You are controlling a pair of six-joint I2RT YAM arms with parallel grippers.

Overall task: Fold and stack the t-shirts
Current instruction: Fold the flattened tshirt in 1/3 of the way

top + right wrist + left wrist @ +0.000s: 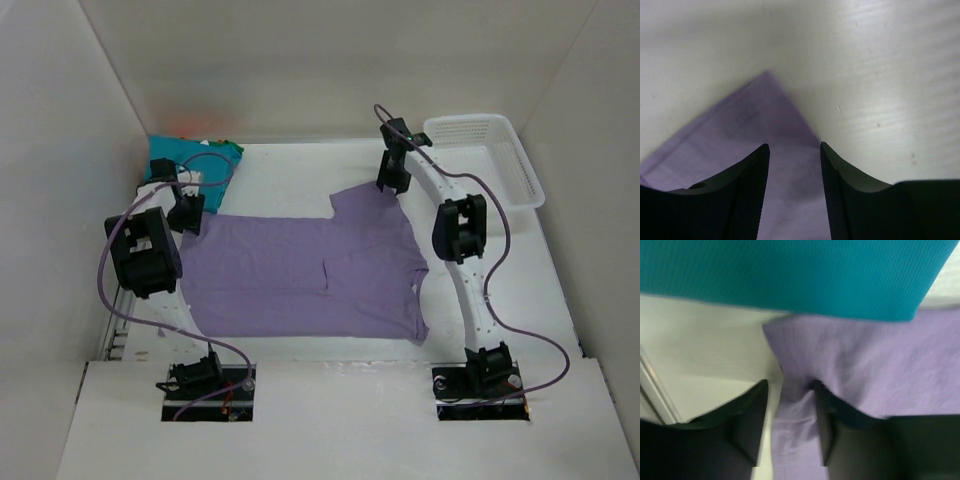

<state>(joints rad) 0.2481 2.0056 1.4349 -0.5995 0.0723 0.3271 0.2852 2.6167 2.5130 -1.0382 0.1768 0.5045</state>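
**While both pincers move and open at the purple shirt's far edge, a lopsided lift is the danger**

As the overhead view shows, the purple shirt (300, 270) lies spread flat across the middle of the tabletop (290, 165), with one sleeve pointing to the far side. The left pincer (187, 214) is down at its far left corner and the right pincer (392, 183) at that sleeve. A teal shirt (185, 158) sits in the back left corner, with slivers of a green shirt (232, 148) and an orange shirt (185, 128) beside it. A white basket (520, 170) stands at the back right.

From the left wrist, the jaws stand narrowly apart astride a raised ridge of purple cloth. Whether they press on it cannot be told. The teal shirt's edge lies just beyond.

From the right wrist, the jaws stand moderately wide with the cloth's pointed corner flat between them, gripping nothing.

Should only one side take hold, the fold would likely skew or drag the shirt sideways. A shallow pinch on so thin a corner could slip out, and the left pincer could snag the teal shirt.
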